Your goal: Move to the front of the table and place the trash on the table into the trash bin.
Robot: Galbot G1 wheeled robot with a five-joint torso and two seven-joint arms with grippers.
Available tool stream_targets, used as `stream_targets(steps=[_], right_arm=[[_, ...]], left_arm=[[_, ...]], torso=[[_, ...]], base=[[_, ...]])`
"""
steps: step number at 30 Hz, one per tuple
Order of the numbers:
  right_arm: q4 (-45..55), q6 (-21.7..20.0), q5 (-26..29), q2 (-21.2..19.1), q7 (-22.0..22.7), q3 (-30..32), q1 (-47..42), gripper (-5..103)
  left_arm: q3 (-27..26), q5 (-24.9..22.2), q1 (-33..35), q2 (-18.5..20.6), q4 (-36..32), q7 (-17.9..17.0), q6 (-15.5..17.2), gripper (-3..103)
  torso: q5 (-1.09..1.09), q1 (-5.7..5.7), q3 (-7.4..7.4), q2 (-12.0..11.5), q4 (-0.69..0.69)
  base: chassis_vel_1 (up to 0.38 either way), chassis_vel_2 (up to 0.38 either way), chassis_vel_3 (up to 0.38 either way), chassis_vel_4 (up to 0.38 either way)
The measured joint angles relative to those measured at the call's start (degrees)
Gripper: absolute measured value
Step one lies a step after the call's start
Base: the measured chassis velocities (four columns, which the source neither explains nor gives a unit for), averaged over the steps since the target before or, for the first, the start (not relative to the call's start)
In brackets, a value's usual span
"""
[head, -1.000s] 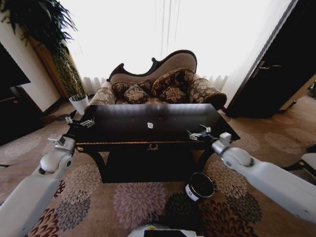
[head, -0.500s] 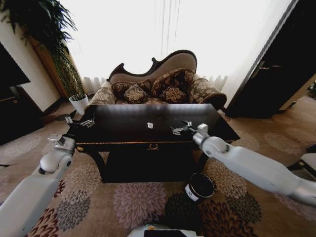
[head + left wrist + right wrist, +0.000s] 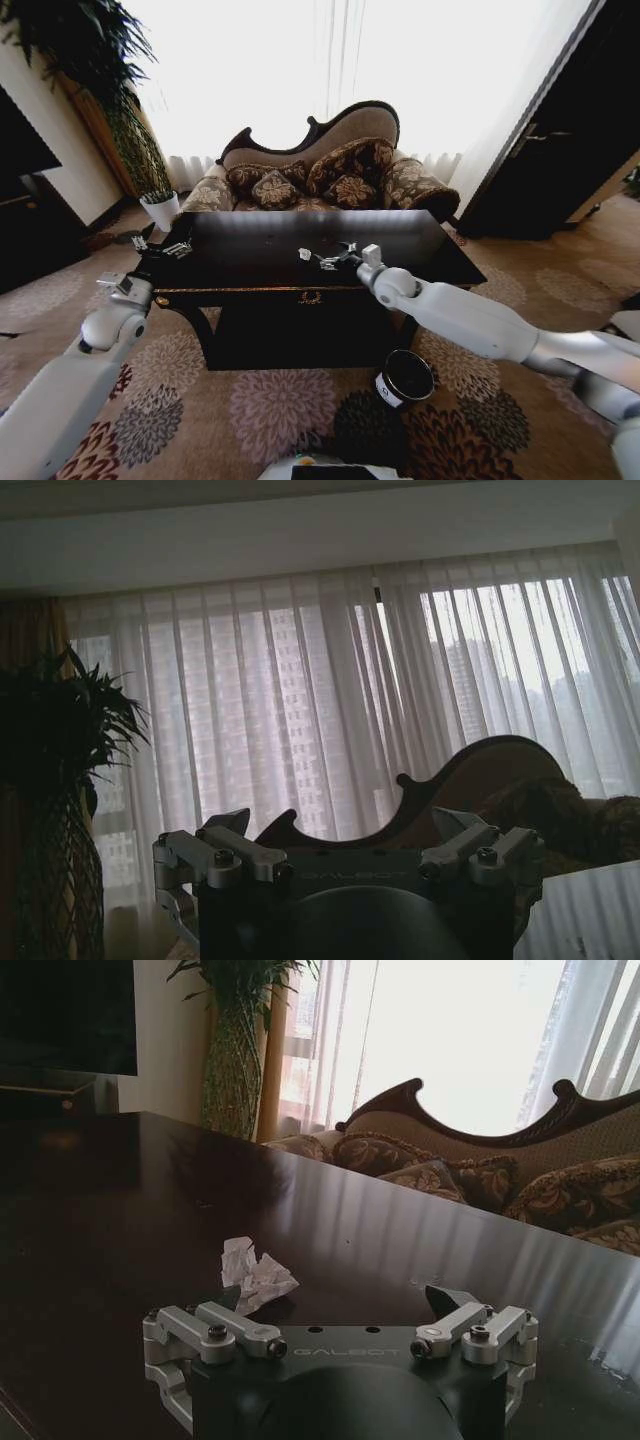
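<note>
On tabletop: glossy black, one crumpled white paper wad near the middle, seen close in the right wrist view.
Right claw: stretched over the tabletop, just beside the wad, fingers spread wide and gripping nothing; wad just ahead of one fingertip in the wrist view, contact not clear.
Left claw: hovering by the tabletop's left corner, well apart from the wad, fingers parted, empty.
Bin: black, white label, standing on the patterned carpet below the tabletop's right front corner, under the right arm.
Behind tabletop: brown patterned sofa against bright curtains.
Far left: plant and white pot.
</note>
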Motion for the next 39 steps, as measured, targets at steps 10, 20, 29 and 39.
stream_targets(steps=[10,20,29,39], right_arm=[[-5.67,-0.01,-0.64,4.19,0.12,-0.38,0.2,100],[-5.37,0.02,-0.88,5.57,0.25,-0.69,0.19,100],[-3.49,-0.21,1.21,5.59,0.84,-0.73,0.98,100],[-5.87,-0.35,0.68,8.25,0.89,-2.76,2.33,100]], left_arm=[[0.0,0.0,0.0,0.0,0.0,0.01,0.0,100],[0.0,0.0,0.0,0.0,0.0,0.0,0.0,100],[0.0,0.0,0.0,0.0,0.0,0.01,0.0,100],[0.0,0.0,0.0,0.0,0.0,0.01,0.0,100]], torso=[[0.0,0.0,0.0,0.0,0.0],[0.0,0.0,0.0,0.0,0.0],[0.0,0.0,-0.01,0.0,0.0],[0.01,0.0,-0.01,0.0,0.0]], base=[[0.0,0.0,0.0,0.0],[0.0,0.0,0.0,0.0],[0.0,0.0,0.0,0.0],[0.0,0.0,0.0,0.0]])
